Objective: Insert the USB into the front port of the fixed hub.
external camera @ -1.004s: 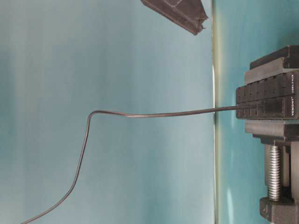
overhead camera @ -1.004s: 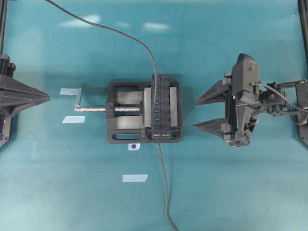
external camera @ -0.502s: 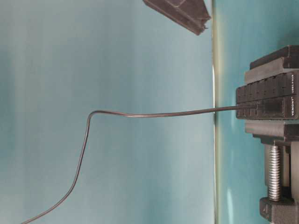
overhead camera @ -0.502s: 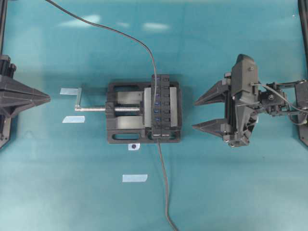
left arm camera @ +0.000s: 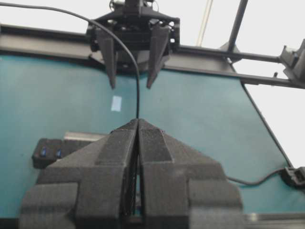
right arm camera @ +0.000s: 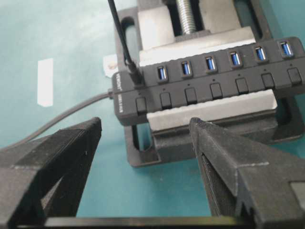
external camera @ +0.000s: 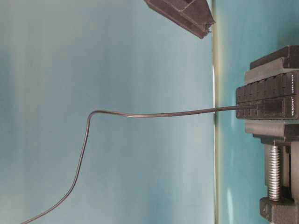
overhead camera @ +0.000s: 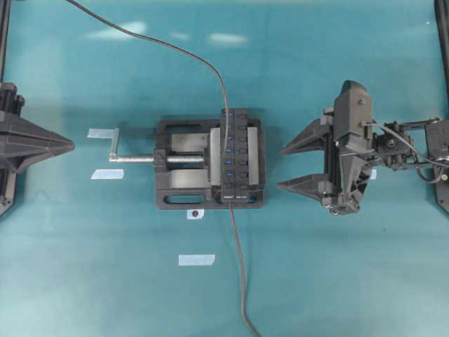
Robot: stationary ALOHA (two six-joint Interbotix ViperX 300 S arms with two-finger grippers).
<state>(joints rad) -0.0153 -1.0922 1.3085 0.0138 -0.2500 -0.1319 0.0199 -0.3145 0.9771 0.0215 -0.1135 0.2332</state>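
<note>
While the fixed hub [overhead camera: 235,156] sits clamped in a black vise [overhead camera: 175,193] at the centre of the overhead view, the USB [right arm camera: 134,76] stands plugged into the slot at the hub's near end, seen upper left of centre in the right wrist view beside a row of blue ports. Its thin dark cable [overhead camera: 161,43] climbs away from the plug and arcs to the upper left corner of the overhead frame. A second dark cable [overhead camera: 240,277] leaves the hub's lower end and runs to the bottom edge. The right gripper [overhead camera: 295,166], at the right of the overhead view, has its two black fingers spread wide and holds nothing, its tips pointing at the vise from just beside it. The left gripper [overhead camera: 70,144], at the far left edge, has its fingers pressed together into a single point, well apart from the vise's silver screw handle [overhead camera: 114,144]. In the left wrist view those fingers [left arm camera: 119,152] meet edge to edge with nothing between them. Small strips of pale blue tape [overhead camera: 196,260] lie on the teal table [overhead camera: 337,281] left of and below the vise.
</note>
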